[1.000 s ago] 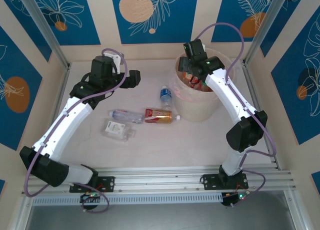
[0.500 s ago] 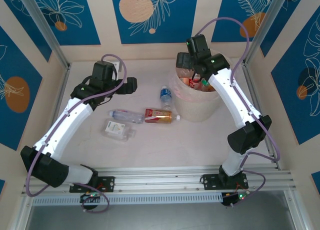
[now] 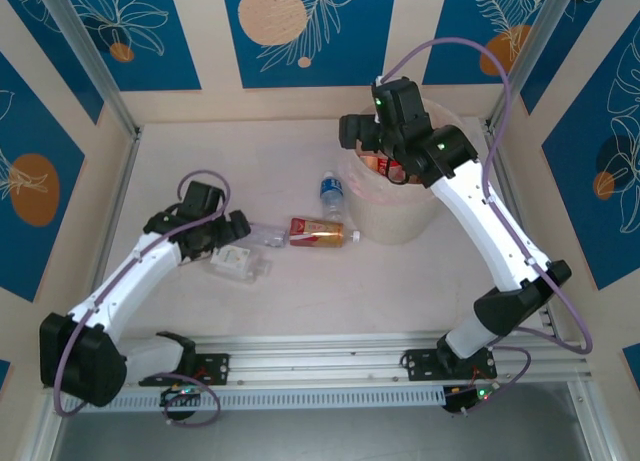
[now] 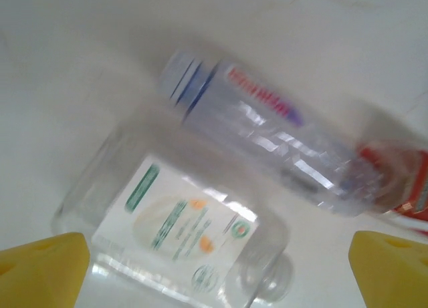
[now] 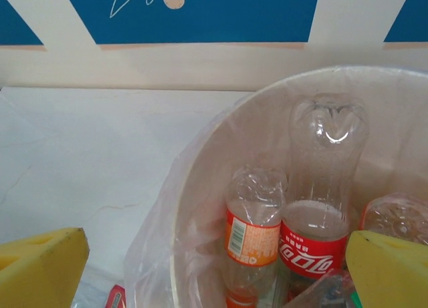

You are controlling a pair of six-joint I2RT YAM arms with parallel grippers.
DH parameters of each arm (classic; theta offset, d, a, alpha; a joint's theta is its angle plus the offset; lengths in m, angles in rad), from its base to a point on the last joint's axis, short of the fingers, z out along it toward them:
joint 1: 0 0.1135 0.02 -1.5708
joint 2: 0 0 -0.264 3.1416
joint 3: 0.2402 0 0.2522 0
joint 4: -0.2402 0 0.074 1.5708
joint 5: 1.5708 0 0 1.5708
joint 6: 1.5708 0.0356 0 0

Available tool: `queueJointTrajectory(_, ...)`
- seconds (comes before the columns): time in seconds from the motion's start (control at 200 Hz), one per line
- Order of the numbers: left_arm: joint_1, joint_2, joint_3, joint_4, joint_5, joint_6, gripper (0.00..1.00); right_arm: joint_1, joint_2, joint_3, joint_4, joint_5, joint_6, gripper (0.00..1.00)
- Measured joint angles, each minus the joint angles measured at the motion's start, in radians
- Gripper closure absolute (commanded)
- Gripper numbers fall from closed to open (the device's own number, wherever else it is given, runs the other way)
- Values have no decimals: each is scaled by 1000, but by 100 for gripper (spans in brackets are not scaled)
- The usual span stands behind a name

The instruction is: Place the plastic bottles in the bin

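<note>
Several plastic bottles lie on the table: a flat clear one with a white label, a clear one with blue rings, a red-labelled one and a blue-labelled one. My left gripper hovers open just over the white-labelled bottle, yellow fingers on either side. The cream bin holds an orange-labelled bottle and a red cola bottle. My right gripper hangs open and empty above the bin's left rim.
A thin plastic liner drapes over the bin's rim. Metal frame posts stand at the back corners and patterned walls close in the table. A rail runs along the near edge by the arm bases.
The left arm swung down and toward the near side onto the bottles on the table. The right gripper rose out of the bin, shifted left, and its jaws spread wider.
</note>
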Motion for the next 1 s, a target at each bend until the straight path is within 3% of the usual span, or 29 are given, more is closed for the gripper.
queueJointTrajectory(0.115,1,-50,-102,0,14,-120,0,4,-27,-59,14,-4,-9,1)
queueJointTrajectory(0.285,1,-33,-116,29,19,-200,0,5,-55,-121,34,-19,-16,1)
queueJointTrajectory(1.0,3,173,-74,156,35,-233,0,16,-122,-202,114,-57,-26,1)
